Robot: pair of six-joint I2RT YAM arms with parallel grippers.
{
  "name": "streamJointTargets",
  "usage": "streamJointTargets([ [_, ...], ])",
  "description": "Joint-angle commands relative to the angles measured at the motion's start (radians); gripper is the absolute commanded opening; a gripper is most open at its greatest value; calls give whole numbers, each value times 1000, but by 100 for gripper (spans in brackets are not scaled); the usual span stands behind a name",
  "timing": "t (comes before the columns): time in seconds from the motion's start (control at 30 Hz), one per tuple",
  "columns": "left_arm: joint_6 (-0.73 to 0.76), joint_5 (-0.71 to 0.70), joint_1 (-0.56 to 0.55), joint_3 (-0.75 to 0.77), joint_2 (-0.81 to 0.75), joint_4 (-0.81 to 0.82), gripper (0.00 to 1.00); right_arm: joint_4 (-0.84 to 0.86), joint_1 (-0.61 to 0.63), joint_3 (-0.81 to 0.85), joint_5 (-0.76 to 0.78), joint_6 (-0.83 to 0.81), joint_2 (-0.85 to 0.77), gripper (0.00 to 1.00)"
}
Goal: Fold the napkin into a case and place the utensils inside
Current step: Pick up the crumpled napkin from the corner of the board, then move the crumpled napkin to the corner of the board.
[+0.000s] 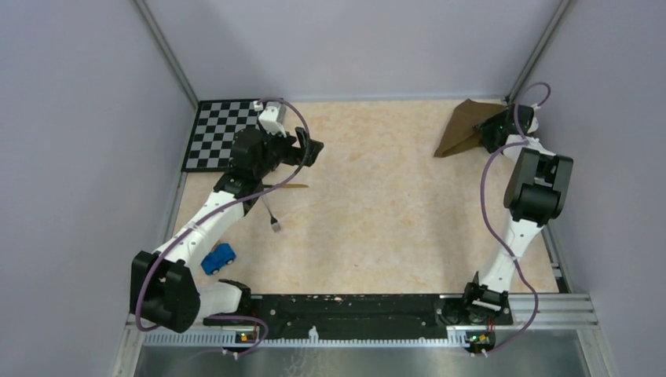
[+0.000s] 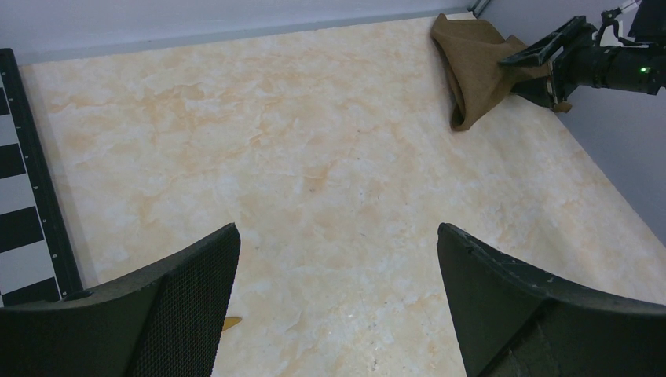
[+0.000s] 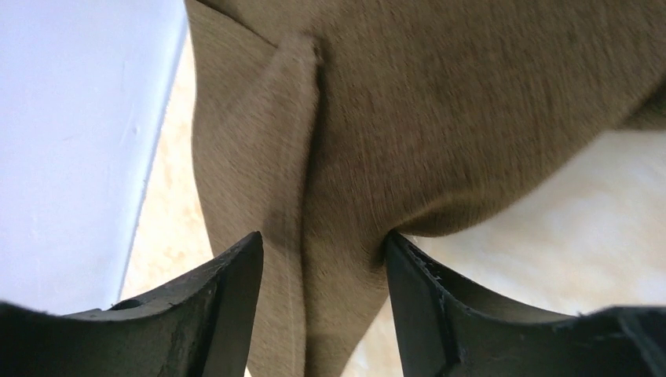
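Observation:
The dark brown napkin [image 1: 463,126] lies bunched up in the far right corner, not flat. My right gripper [image 1: 488,132] is at its right edge. In the right wrist view a folded bunch of the napkin [image 3: 330,157] fills the narrow gap between the fingertips of the right gripper [image 3: 322,259]. The napkin [image 2: 471,67] and the right gripper [image 2: 542,67] also show in the left wrist view. The knife's gold blade [image 1: 289,187] and the thin grey utensil [image 1: 273,216] lie under my left arm. My left gripper [image 1: 310,148] is open and empty above bare table [image 2: 338,298]. No case shows.
A checkerboard [image 1: 220,133] lies at the far left, and its edge shows in the left wrist view [image 2: 20,196]. A small blue toy car [image 1: 219,258] sits near the left arm's base. Walls close the table in on three sides.

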Motion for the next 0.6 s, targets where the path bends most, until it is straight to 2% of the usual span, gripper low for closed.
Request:
streamJointTargets([
  [0.0,19,-7,-4,40,-5,20,99,-12,14,131,-47,12,74,57],
  [0.03,21,-10,-3,41,-5,19,99,-17,22,140,-54,2,82,47],
  [0.07,23,-15,-4,41,-5,18,99,-18,29,144,-68,-9,87,31],
  [0.1,25,-17,-3,41,-6,17,99,-26,35,145,-82,-15,86,22],
  [0.13,28,-21,-4,41,-7,16,99,-35,42,139,-98,-18,80,19],
  [0.23,34,-30,-4,42,-8,13,99,-89,96,89,-107,-90,9,12],
  [0.33,29,-24,-3,47,-6,11,99,-101,183,-64,-103,-162,-128,2],
  [0.57,-55,-4,-4,119,76,-85,99,-174,446,-457,-127,-296,-449,0],
])
